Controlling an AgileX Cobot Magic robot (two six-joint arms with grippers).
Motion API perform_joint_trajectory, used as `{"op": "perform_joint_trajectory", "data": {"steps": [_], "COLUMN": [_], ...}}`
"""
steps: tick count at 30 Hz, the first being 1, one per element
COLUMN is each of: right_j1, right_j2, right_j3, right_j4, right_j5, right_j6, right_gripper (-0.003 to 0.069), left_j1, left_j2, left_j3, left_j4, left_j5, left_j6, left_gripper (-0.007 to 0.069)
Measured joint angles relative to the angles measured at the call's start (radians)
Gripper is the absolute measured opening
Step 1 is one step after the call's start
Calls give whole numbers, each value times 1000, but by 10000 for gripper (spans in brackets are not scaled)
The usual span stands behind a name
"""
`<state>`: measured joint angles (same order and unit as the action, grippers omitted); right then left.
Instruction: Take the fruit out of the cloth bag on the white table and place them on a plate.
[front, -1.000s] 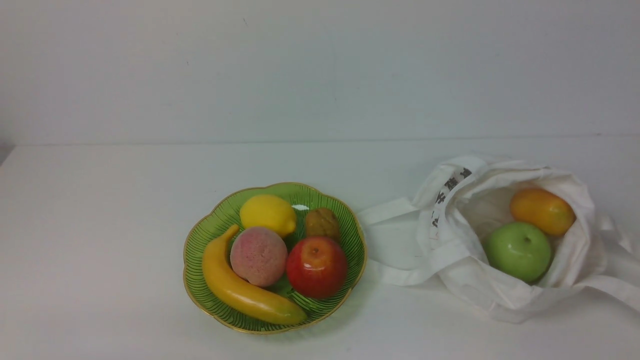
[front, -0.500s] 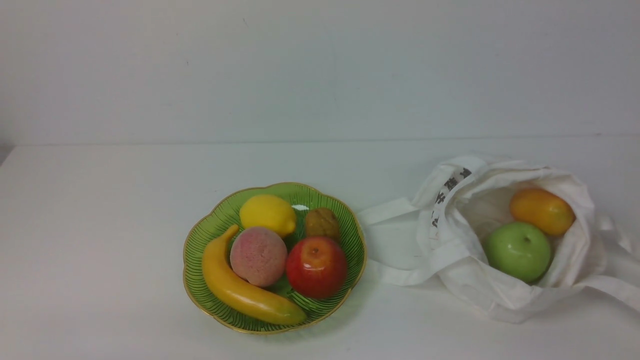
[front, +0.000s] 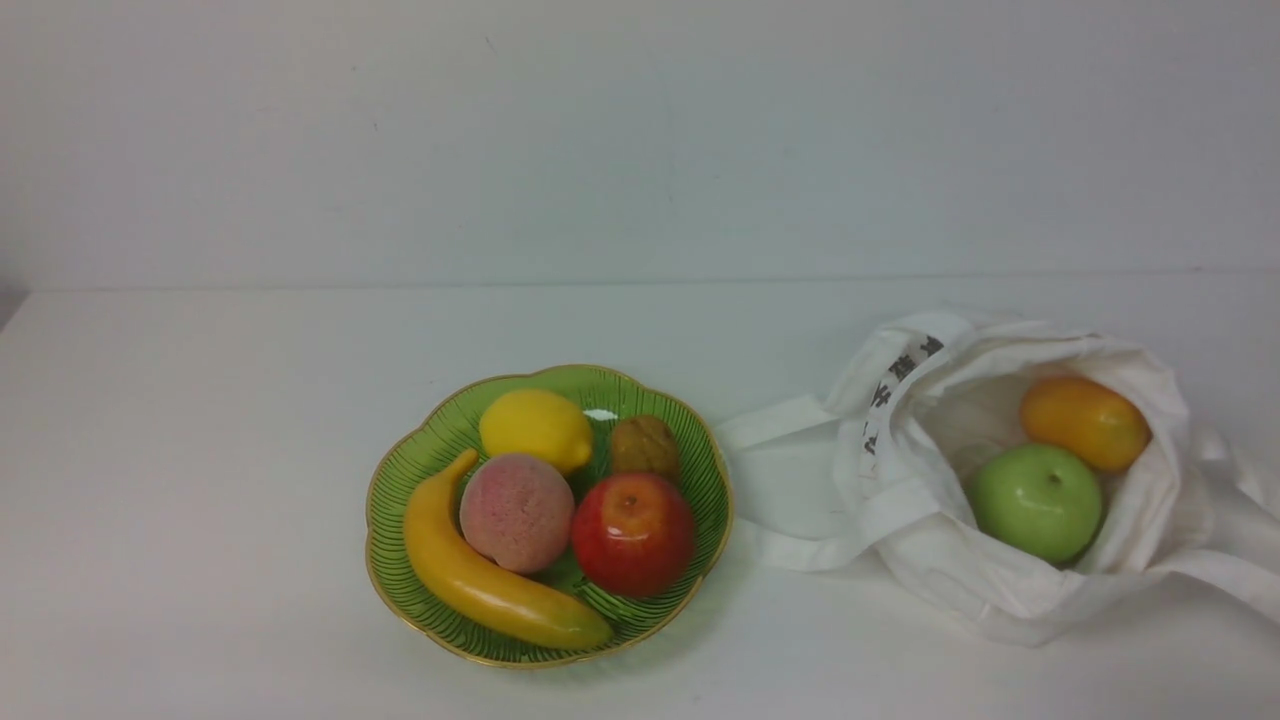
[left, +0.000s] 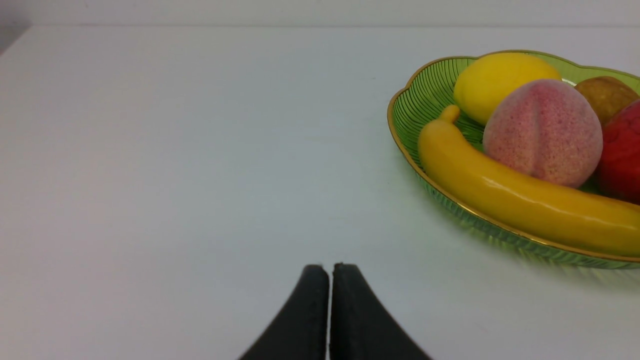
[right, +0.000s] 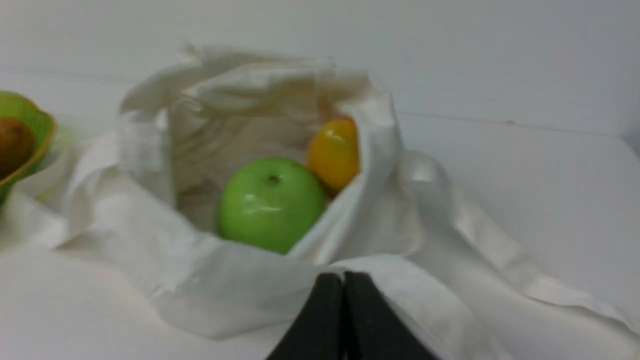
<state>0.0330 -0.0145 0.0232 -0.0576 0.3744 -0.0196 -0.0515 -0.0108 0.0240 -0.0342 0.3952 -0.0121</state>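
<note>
the right gripper (right: 344, 280), its black jaws pressed together on nothing, hangs just short of the near fold of the soft white cloth bag (right: 150, 240), and beyond its tips the round glossy green apple (right: 271, 204) lies inside the open mouth, touching the orange oval mango-like fruit (right: 334, 154) behind it. the left gripper (left: 329, 272), likewise clenched and empty, sits over the bare white table (left: 175, 150), well apart from the green ribbed glass plate with gold rim (left: 415, 100) ahead and to its right. that plate holds the long curved yellow banana (left: 520, 200) along its near edge, beside a fuzzy pink peach (left: 542, 132), a yellow lemon (left: 500, 80) and a red apple (left: 622, 150).
</note>
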Motion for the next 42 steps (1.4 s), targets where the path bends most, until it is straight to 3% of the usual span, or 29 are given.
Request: {"op": "perform_joint_trajectory", "data": {"steps": [4, 42], "right_j1": [-52, -54], "right_j2": [0, 0], "right_j3": [-1, -2], "right_j4": [9, 13], "right_j5": [8, 9], "right_j6": [12, 20], "right_gripper": [-14, -14], "left_j1": [0, 0], "left_j2": [0, 0], "left_j3": [0, 0], "left_j4": [0, 0], "left_j5": [0, 0], "left_j6": [0, -1], "left_gripper": [-8, -8]}}
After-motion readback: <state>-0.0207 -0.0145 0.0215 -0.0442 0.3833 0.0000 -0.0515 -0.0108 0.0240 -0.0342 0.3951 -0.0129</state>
